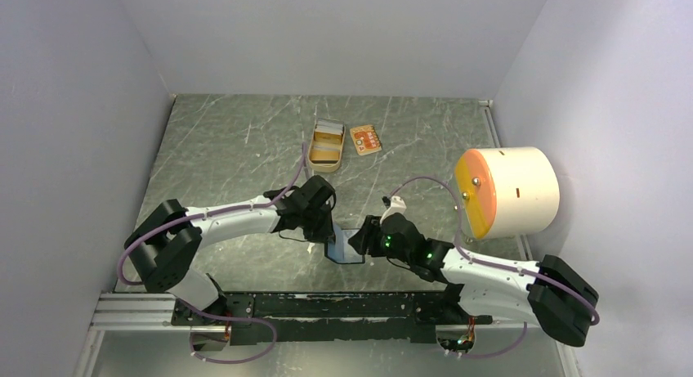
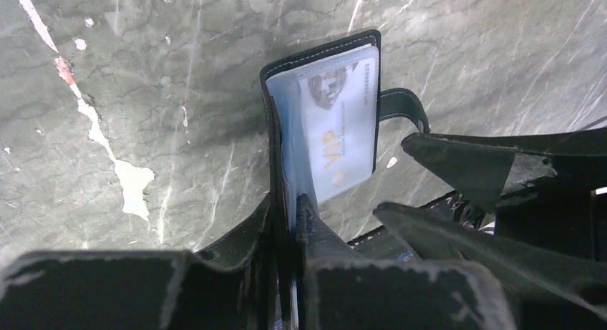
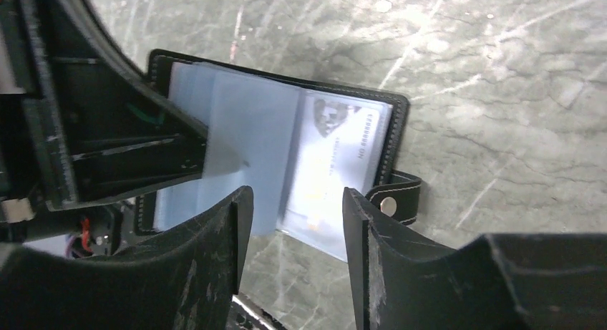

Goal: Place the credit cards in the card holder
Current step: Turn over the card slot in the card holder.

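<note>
Top external: grey marbled table (image 1: pixel 229 148), white walls (image 1: pixel 327 33)

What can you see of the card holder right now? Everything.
The card holder is a small black leather-like folding wallet with pale edge stitching, open, showing bluish clear sleeves. One sleeve holds a pale card marked VIP. A snap tab with a metal stud sticks out on one side. It sits over the marbled table between both arms. The left gripper is shut on its cover edge; the right gripper is open at the sleeves, contact unclear.

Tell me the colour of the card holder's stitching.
White, against the black card holder; clearest in the left wrist view.
</note>
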Robot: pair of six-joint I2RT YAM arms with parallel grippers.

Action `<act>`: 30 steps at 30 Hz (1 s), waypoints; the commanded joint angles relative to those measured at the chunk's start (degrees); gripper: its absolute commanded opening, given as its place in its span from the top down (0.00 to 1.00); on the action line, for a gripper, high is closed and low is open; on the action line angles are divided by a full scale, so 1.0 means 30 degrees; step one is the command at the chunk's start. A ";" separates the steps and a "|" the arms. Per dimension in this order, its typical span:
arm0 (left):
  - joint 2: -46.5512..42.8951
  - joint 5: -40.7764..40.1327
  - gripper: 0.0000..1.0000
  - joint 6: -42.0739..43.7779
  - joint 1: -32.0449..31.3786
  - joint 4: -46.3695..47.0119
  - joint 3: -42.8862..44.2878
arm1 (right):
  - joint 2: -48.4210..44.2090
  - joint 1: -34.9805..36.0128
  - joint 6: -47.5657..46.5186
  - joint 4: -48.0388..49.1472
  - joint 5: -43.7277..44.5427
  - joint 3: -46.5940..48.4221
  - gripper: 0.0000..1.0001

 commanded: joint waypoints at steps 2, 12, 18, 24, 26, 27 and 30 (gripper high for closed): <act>-0.0226 0.0141 0.86 -0.0008 -0.0147 0.0355 -0.0010 | 0.0222 -0.0008 -0.0667 -0.2886 0.2446 0.0914 0.49; -0.3132 0.2645 0.69 -0.0191 0.1289 0.3867 -0.3069 | -0.0185 -0.0039 -0.1093 0.0442 0.0055 0.0138 0.59; -0.4522 0.4391 0.64 -0.0666 0.1726 0.7442 -0.5027 | 0.3690 0.0019 -0.0523 0.3751 -0.2113 0.0624 0.72; -0.3939 0.4632 0.63 -0.0418 0.1729 0.7861 -0.5282 | 0.6107 0.0092 -0.0310 0.5577 -0.3346 0.1373 0.76; -0.3844 0.4326 0.64 -0.0265 0.1729 0.7579 -0.5192 | 0.6650 0.0098 -0.0258 0.5883 -0.3651 0.1536 0.77; -0.3827 0.4081 0.64 -0.0158 0.1729 0.7270 -0.5106 | 0.6787 0.0091 -0.0291 0.5890 -0.3706 0.1634 0.77; -0.3893 0.3326 0.65 0.0209 0.1729 0.6341 -0.4836 | 0.6841 0.0105 -0.0577 0.5670 -0.3572 0.1788 0.76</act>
